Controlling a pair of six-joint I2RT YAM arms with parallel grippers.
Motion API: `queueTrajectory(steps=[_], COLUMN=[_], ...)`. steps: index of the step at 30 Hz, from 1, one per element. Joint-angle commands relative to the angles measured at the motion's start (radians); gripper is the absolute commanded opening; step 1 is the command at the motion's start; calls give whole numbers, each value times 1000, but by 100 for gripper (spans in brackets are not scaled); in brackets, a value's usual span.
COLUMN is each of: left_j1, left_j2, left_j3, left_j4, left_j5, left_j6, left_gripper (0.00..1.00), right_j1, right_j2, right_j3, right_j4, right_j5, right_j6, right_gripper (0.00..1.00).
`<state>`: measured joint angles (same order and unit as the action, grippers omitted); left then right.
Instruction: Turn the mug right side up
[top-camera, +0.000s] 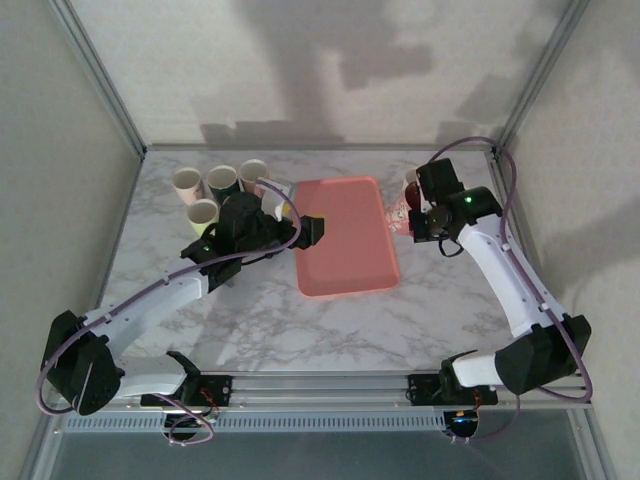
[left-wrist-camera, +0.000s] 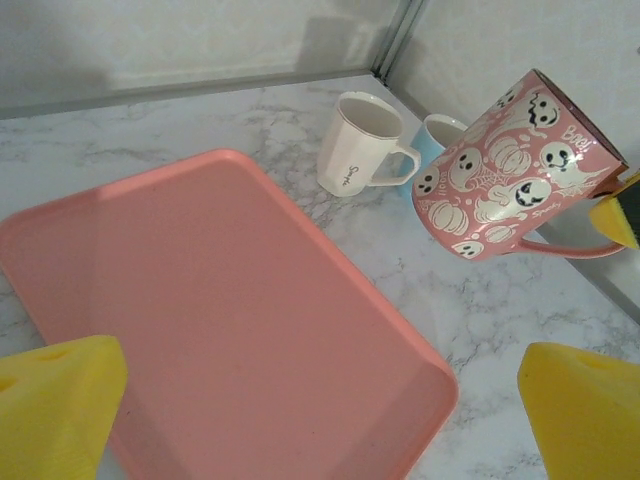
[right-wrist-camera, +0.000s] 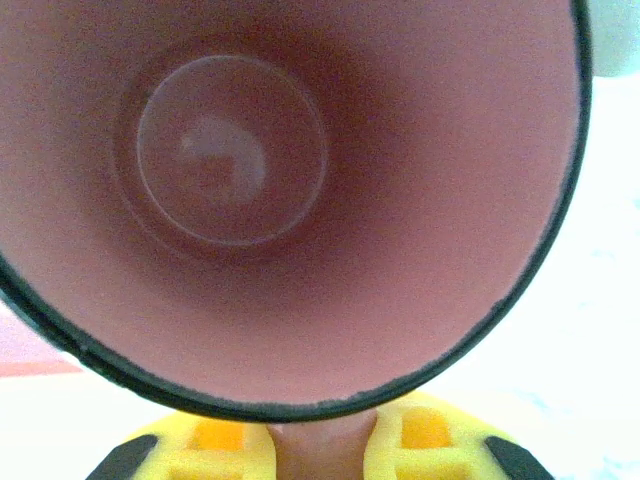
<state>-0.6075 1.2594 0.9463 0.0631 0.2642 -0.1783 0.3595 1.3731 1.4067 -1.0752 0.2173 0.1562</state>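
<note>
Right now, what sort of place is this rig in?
Probably an enclosed lab test cell: plain grey wall panels, aluminium frame posts, and a marble-patterned tabletop carrying a metal mounting rail.

tray: flat salmon-pink plastic tray with rounded corners (top-camera: 345, 240), mid-desk, long side running front to back
desk: white marble-look desk with grey veins (top-camera: 250, 320)
back-left cluster: four cups, mouths up: cream cup (top-camera: 187, 182), dark green cup (top-camera: 222, 181), pink cup (top-camera: 253, 174), pale yellow cup (top-camera: 203, 213) just in front of them
beyond tray's far corner: white faceted ceramic mug with black script (left-wrist-camera: 357, 150), upright; light blue mug (left-wrist-camera: 440, 128) just beside its handle, partly hidden
walls: plain grey panels (top-camera: 60, 150), aluminium corner posts (top-camera: 100, 75)
</note>
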Motion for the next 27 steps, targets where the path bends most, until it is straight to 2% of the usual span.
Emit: queueTrajectory(steps=[1,27], left_j1=[-1,-3], left_j2=[11,41], left_j3=[11,10], left_j4=[-12,-39], left_j5=[-3,-14], left_j6=[23,31], left_gripper=[100,99], right_j1=[-5,-37], right_j2=[12,196], right_j3=[50,-70], right_j4=[25,130], right_j5=[89,145], right_j6=[49,66], right_gripper=[0,0])
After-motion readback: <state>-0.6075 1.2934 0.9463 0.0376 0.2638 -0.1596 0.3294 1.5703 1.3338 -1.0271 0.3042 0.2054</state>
